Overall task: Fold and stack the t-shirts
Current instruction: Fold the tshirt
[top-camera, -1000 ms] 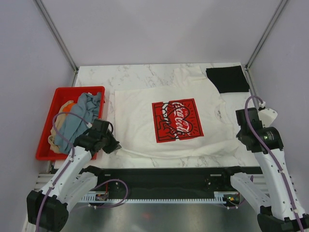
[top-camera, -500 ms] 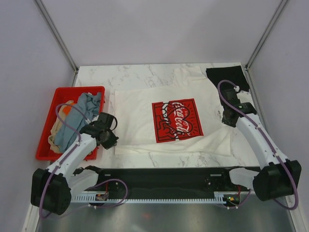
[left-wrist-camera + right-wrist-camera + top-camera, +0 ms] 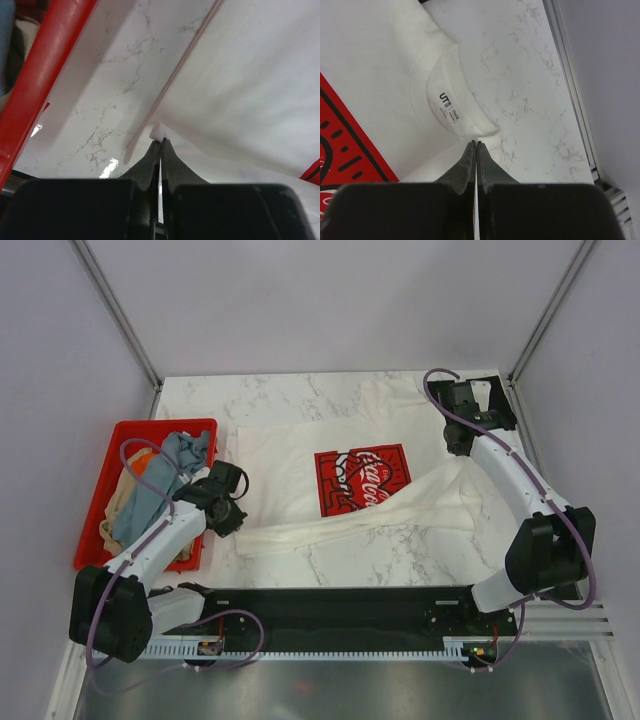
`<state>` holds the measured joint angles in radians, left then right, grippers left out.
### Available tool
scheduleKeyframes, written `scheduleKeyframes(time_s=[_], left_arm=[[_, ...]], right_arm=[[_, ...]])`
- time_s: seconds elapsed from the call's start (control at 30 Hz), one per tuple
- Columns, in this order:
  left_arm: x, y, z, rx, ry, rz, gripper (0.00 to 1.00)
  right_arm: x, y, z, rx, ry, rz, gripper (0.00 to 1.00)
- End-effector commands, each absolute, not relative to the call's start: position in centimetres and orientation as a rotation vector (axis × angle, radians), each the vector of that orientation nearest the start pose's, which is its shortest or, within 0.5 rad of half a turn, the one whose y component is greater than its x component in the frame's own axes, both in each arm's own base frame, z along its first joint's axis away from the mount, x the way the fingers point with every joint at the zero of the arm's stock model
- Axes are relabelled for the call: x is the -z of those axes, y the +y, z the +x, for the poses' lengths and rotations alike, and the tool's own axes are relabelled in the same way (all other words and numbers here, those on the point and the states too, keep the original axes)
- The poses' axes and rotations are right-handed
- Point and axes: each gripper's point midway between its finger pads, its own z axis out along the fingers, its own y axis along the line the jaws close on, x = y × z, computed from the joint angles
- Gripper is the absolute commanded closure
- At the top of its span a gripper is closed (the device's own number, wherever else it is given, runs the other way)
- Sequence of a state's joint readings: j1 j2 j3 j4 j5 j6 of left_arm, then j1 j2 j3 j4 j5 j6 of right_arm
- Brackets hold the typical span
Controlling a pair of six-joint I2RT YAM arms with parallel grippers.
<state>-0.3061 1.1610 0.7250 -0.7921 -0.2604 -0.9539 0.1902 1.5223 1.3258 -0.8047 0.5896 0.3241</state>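
Pinching the cream-white cloth t-shirt with a red rectangular print [image 3: 300, 455], lying beside the red plastic crate [image 3: 160, 425], I am squeezing its crate-side hem in my left gripper [image 3: 160, 142] and its far collar edge in my right gripper [image 3: 476, 145].

Robotics lab test cell: plain pale walls [image 3: 330, 300], bare metal corner struts [image 3: 112, 308], marble-pattern tabletop [image 3: 300, 395], cabled robot arms [image 3: 165, 540] bolted to slotted rail [image 3: 330, 648].
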Motion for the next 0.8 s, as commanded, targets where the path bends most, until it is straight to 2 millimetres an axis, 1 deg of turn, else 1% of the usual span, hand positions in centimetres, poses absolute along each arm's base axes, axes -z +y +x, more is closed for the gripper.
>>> scheduleKeyframes(time_s=[0.0,0.03,0.1,0.27,0.4,0.53,0.57,0.63,0.67,0.77], left_arm=[[-7.3,-5.6,23.4,-0.017,2.48,-0.912,0.98],[-7.3,-5.8,23.5,-0.016,2.481,-0.902,0.98],[-7.1,-6.0,23.7,-0.015,2.487,-0.891,0.98],[-7.0,-6.5,24.6,-0.033,2.506,-0.859,0.98],[-7.8,-6.2,25.7,-0.061,2.471,-0.842,0.98],[-8.3,-6.0,26.9,-0.099,2.455,-0.825,0.98],[-7.8,-5.9,27.0,-0.118,2.471,-0.823,0.98],[-7.8,-6.0,27.3,-0.128,2.473,-0.822,0.98],[-7.3,-6.0,27.4,-0.147,2.485,-0.825,0.98],[-7.0,-6.0,27.7,-0.16,2.494,-0.825,0.98]], right_arm=[[-21.2,-1.8,37.9,0.56,2.274,0.308,1.0],[-21.6,-1.4,38.6,0.536,2.25,0.29,1.0],[-22.3,-1.1,39.3,0.523,2.237,0.27,1.0],[-21.4,-1.1,40.2,0.558,2.252,0.257,1.0],[-20.2,-1.3,40.8,0.604,2.276,0.247,1.0],[-20.1,-1.4,41.7,0.63,2.267,0.228,1.0],[-20.1,-1.4,42.0,0.627,2.266,0.224,1.0],[-20.0,-0.8,42.7,0.596,2.266,0.207,1.0],[-20.0,-0.6,42.9,0.583,2.267,0.202,1.0],[-19.2,0.0,43.6,0.556,2.286,0.181,1.0]])
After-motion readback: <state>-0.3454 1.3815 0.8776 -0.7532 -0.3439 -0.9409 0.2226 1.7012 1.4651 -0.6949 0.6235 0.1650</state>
